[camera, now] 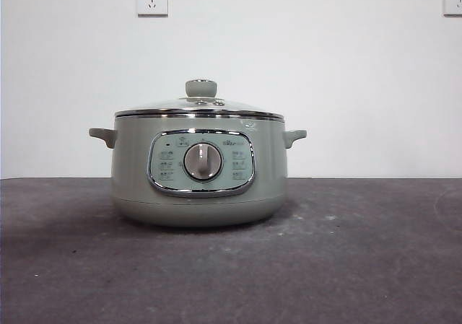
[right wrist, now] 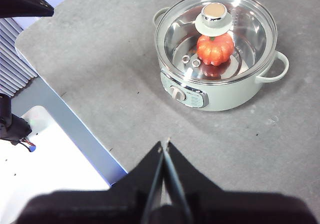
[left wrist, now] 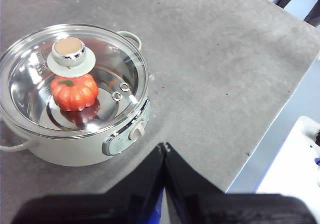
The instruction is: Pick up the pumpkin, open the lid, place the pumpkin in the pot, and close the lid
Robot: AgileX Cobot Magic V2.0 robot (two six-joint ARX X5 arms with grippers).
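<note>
The sage-green pot (camera: 200, 169) stands on the grey table with its dial facing the front camera. The glass lid (camera: 199, 108) sits closed on the pot, knob up. The orange pumpkin (left wrist: 74, 91) lies inside the pot under the lid; it also shows in the right wrist view (right wrist: 216, 48). It is hidden in the front view. My left gripper (left wrist: 164, 146) is shut and empty, held well back from the pot (left wrist: 75, 144). My right gripper (right wrist: 164, 144) is shut and empty, well back from the pot (right wrist: 220, 92) on its other side.
Grey table (camera: 361, 266) with a white wall and two sockets behind. The table's edge (left wrist: 280, 119) runs near the left gripper, with a white surface beyond it. In the right wrist view the table's edge (right wrist: 75, 119) lies beside a white surface.
</note>
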